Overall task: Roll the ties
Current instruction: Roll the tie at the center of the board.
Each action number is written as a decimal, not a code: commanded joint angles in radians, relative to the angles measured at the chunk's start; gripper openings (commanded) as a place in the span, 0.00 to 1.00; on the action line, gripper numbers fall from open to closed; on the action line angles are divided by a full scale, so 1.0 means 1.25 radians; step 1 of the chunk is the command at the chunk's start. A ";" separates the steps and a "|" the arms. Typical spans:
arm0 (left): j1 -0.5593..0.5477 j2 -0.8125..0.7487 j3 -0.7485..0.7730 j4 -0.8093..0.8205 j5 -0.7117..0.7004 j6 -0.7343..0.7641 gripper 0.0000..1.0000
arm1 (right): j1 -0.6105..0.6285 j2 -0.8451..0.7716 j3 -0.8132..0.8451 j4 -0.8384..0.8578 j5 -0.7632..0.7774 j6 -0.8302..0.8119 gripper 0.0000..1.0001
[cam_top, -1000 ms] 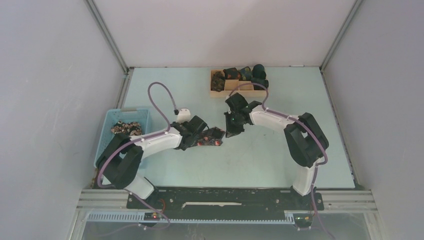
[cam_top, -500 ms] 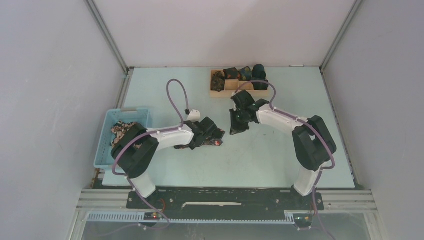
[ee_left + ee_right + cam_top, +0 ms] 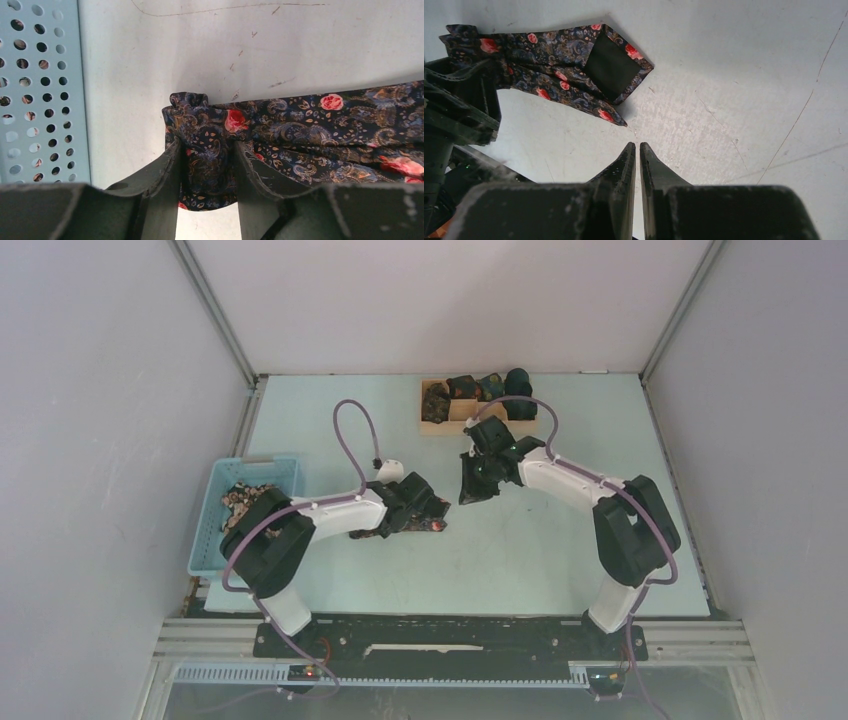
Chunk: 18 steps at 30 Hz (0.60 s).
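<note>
Well, from above, the loose tie (image 3: 428,524) lies on the table (image 3: 560,570) just left of the frame's centre, mostly hidden under the left gripper (image 3: 412,506). In the left wrist view its bunched narrow end sits low in the middle, and the patterned band runs off to the right edge. Both fingers (image 3: 170,165) flank that bunch, and the left gripper is opening around the tie. The right gripper (image 3: 637,150) hangs just beyond the tie's pointed wide end, which shows in the upper left of its own view. Its jaws are pinched nearly together with nothing between them.

To my eye the roll is only just started. The fold should stay tight and square to the band, turning toward the wide end so the edges stack evenly. The free gripper could pin that point flat to keep the cloth taut.

Finished rolls (image 3: 490,386) partly fill the wooden tray (image 3: 434,427) at top centre, and more cloth sits in the blue basket (image 3: 214,532) at the left.

I can read no brand, label or writing anywhere.
</note>
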 commanded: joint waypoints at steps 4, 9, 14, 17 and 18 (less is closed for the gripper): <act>-0.003 -0.051 0.012 0.028 0.083 -0.006 0.45 | -0.004 -0.050 0.001 0.043 -0.024 0.009 0.11; -0.003 -0.071 0.009 0.051 0.120 0.018 0.48 | -0.003 -0.044 0.013 0.037 -0.030 0.012 0.11; -0.003 -0.077 0.007 0.060 0.141 0.027 0.53 | 0.000 -0.037 0.029 0.037 -0.033 0.012 0.11; -0.004 -0.087 0.004 0.062 0.142 0.027 0.54 | 0.003 -0.032 0.035 0.049 -0.049 0.012 0.11; -0.004 -0.092 0.004 0.061 0.141 0.029 0.55 | 0.006 -0.031 0.036 0.058 -0.057 0.012 0.11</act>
